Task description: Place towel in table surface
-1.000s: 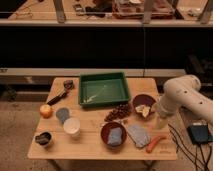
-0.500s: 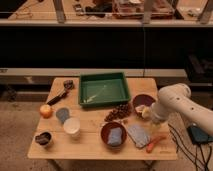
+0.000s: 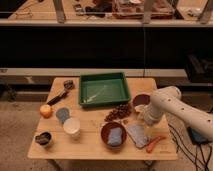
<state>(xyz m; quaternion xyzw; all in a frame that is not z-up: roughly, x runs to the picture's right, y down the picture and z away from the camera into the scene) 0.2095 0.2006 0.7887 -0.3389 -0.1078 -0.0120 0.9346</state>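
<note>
The towel (image 3: pixel 136 135) is a small pale grey rumpled cloth lying on the light wooden table surface (image 3: pixel 90 150), near the front right, just right of a brown bowl (image 3: pixel 105 131). My white arm (image 3: pixel 172 105) reaches in from the right and bends down over the table's right side. The gripper (image 3: pixel 145 119) hangs just above and behind the towel, near a second brown bowl (image 3: pixel 142 98). I cannot tell whether it touches the towel.
A green tray (image 3: pixel 104 89) stands at the back middle. The near brown bowl holds a bluer folded cloth (image 3: pixel 114 136). Also here are a carrot (image 3: pixel 154 144), a dark cluster (image 3: pixel 119 112), a white cup (image 3: pixel 71 127), a grey disc (image 3: pixel 63 114), an orange fruit (image 3: pixel 46 111) and a small dark bowl (image 3: pixel 43 139).
My arm has swung left and lower over the table's right side, bringing the gripper closer to the towel. The towel and the other objects have not moved.
</note>
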